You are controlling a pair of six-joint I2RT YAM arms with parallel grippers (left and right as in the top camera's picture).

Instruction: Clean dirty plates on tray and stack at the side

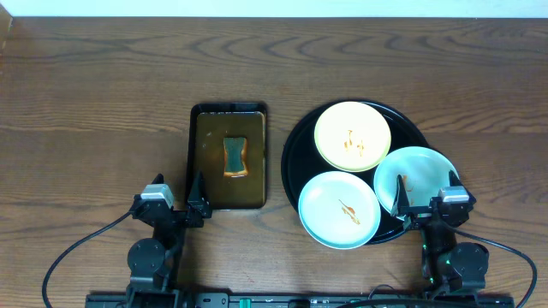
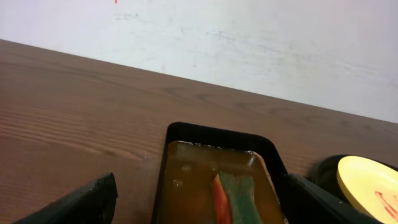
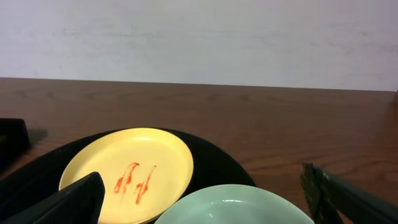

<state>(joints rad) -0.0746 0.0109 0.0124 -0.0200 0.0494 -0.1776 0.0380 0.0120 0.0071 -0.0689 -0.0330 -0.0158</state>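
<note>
The round black tray (image 1: 293,154) holds three plates. At its back lies a pale yellow plate (image 1: 352,136) with orange smears. A mint-green plate (image 1: 339,210) with a brown smear sits front left, overhanging the rim. A second mint-green plate (image 1: 419,171) sits at the right. My right gripper (image 1: 426,195) hangs open over the near edge of that right plate, nothing between its fingers. The right wrist view shows the yellow plate (image 3: 127,171) and a mint plate (image 3: 233,208) under the right gripper (image 3: 208,202). My left gripper (image 1: 177,190) stands open by the rectangular tray's front left corner, holding nothing.
A rectangular dark tray (image 1: 193,154) with brownish liquid holds a sponge (image 1: 235,156) with an orange and a green side. In the left wrist view that tray's rim (image 2: 186,129) and the sponge (image 2: 239,199) lie ahead of the open left gripper (image 2: 199,211). Bare wood tabletop (image 1: 94,111) stretches left and behind.
</note>
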